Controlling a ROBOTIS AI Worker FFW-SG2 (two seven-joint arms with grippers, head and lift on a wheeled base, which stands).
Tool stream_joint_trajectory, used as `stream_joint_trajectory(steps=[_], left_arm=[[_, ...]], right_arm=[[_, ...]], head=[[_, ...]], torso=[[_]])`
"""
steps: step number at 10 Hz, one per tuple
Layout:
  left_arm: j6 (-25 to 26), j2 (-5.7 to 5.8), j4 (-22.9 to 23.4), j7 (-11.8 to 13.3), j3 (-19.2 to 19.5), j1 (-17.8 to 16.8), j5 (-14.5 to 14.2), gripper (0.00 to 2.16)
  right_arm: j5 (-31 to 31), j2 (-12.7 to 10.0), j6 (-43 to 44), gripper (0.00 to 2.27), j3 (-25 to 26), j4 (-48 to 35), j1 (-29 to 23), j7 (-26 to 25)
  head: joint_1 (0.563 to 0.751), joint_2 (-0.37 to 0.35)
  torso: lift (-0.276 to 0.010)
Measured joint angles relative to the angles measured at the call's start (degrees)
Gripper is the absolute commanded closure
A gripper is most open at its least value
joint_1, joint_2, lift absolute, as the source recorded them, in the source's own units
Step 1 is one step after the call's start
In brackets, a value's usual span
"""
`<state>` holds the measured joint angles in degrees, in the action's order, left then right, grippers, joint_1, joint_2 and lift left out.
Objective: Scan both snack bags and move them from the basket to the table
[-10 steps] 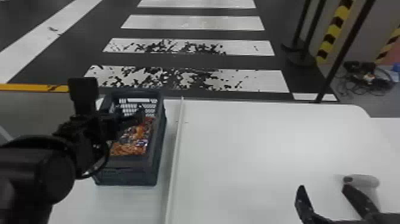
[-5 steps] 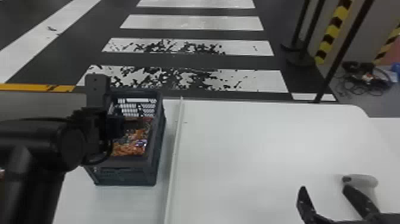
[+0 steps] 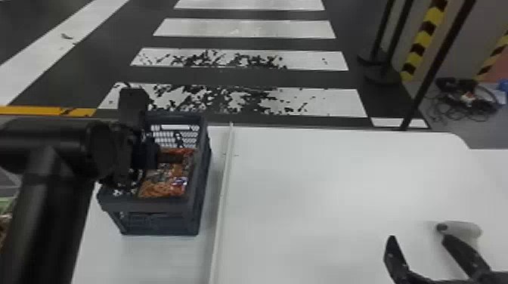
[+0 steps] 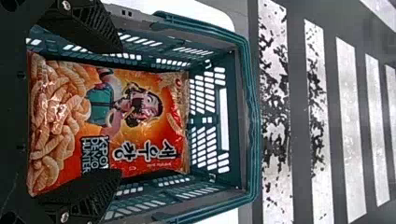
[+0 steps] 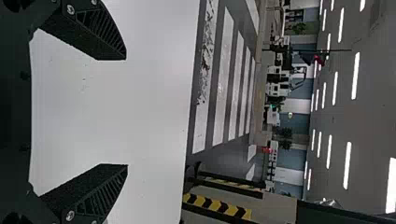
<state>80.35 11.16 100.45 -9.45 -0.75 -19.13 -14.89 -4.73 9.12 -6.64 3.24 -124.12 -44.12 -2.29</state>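
Left claw open above snack bag in basket, grasp next

Clock is the robot's, 12 straight ahead. Basket [image 3: 151,206] sits on the tabletop [image 3: 325,196] at 10 to 11 o'clock. Snack bag [image 4: 140,100] is inside it, orange, printed face up to the left claw [image 4: 119,111]. Can't tell if the other bag is in there too.

Left arm [image 3: 49,166] comes in from 9 o'clock, claw coming down over the basket. Fingers wide, both still above the bag; no contact yet. No grip visible.

Right claw [image 5: 125,112] at 2 to 3 o'clock, fingers wide, nothing between them. Pale handheld item [image 3: 466,228], probably the scanner, lies just beyond its fingertips. Pale strip [image 3: 223,196] runs between the basket and the main part of the tabletop, about 11 o'clock.

Step, my read: picking a bag out, ahead of scan and placement. Neither bag is out on the tabletop, so probably early in the task.

Next move: lower the claw around the bag, close evenly on both edges, lift straight up until the bag clears the rim, then swing toward 1 o'clock, over the strip. Scan needs the code side turned to the scanner. Risks: slick film slips, a fingertip snags the basket wall, hard squeeze crushes contents.
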Motion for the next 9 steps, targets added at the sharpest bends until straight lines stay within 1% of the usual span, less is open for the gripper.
stream_joint_trajectory(steps=[2, 4, 7, 8, 9], left_arm=[[1.3, -0.03, -3.3, 0.3, -0.7, -2.8, 0.3, 0.08], [1.4, -0.02, -7.2, 1.3, -0.7, -5.1, 0.4, 0.08], [0.9, -0.02, -12.1, 4.1, -0.1, -7.6, 0.1, 0.08], [-0.3, -0.16, -13.7, 5.1, 0.1, -8.2, -0.1, 0.08], [-1.3, -0.55, -15.6, 5.3, 0.1, -8.8, -0.2, 0.09]], right_arm=[[-0.1, 0.0, 0.3, 0.11, 0.1, 0.2, 0.0, -0.4], [0.0, -0.2, 0.4, 0.11, 0.0, 0.3, 0.0, -0.4], [0.0, -0.5, 0.9, 0.11, -0.1, -0.1, -0.6, -0.4], [0.0, -0.5, 1.2, 0.11, -0.1, -0.5, -1.1, -0.4], [0.1, -0.5, 1.3, 0.11, -0.1, -1.0, -1.7, -0.4]], head=[[0.695, 0.022], [0.695, 0.024], [0.695, 0.023], [0.695, 0.021], [0.695, 0.016]], torso=[[-0.098], [-0.098], [-0.098], [-0.098], [-0.098]])
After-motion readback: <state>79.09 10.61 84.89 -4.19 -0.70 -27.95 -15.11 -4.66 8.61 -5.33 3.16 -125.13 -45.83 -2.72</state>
